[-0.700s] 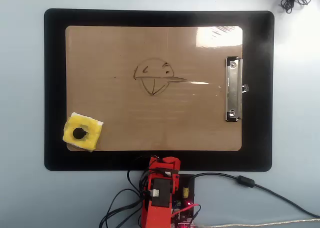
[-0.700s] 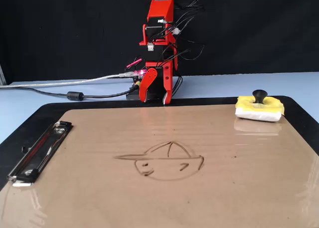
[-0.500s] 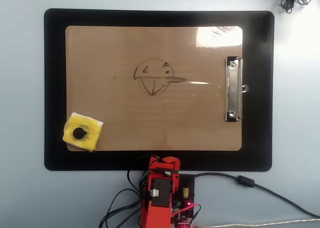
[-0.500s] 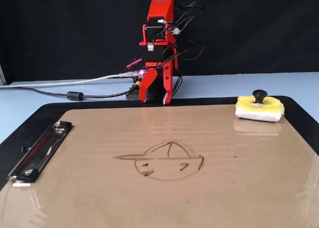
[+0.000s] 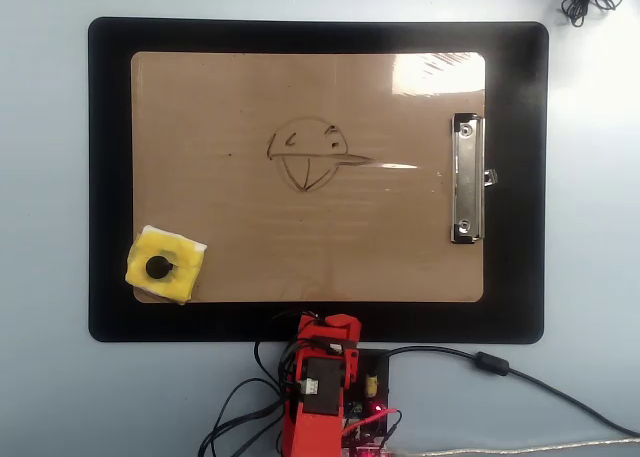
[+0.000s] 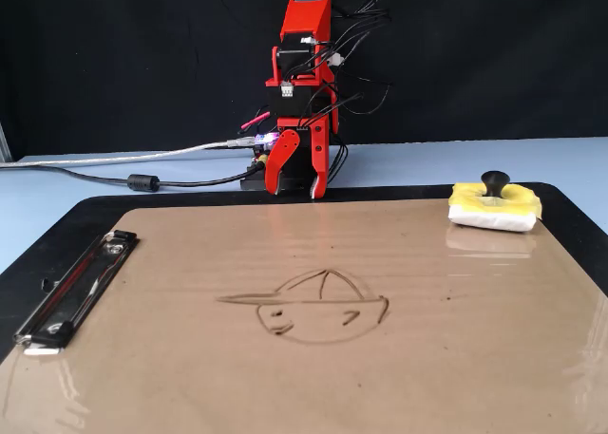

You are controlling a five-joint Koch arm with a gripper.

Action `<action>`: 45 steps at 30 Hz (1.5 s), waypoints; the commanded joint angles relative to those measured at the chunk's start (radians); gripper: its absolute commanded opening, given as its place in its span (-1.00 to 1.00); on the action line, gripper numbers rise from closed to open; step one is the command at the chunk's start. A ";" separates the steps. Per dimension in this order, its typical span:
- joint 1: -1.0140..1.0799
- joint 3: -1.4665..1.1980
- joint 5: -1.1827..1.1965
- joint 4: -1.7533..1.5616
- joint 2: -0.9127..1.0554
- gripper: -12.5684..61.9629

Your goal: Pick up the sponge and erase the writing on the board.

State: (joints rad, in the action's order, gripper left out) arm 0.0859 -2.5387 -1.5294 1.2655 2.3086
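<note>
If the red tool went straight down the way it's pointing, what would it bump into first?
The tool hangs folded, tips pointing down. Straight below it lies the near edge of the black mat, just short of the board, so it would probably touch the mat first. Depth is hard to judge; the arm's base is close too.

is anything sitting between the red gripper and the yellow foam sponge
Nothing visible does. The red gripper hangs folded at the arm's base, and only bare black mat and brown hardboard clipboard lie between it and the yellow foam sponge.
</note>
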 commanded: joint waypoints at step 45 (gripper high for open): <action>-0.827 0.382 -0.322 -1.227 -0.333 0.25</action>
State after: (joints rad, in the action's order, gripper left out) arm -0.6980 -2.1982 -1.8853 0.1043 1.9482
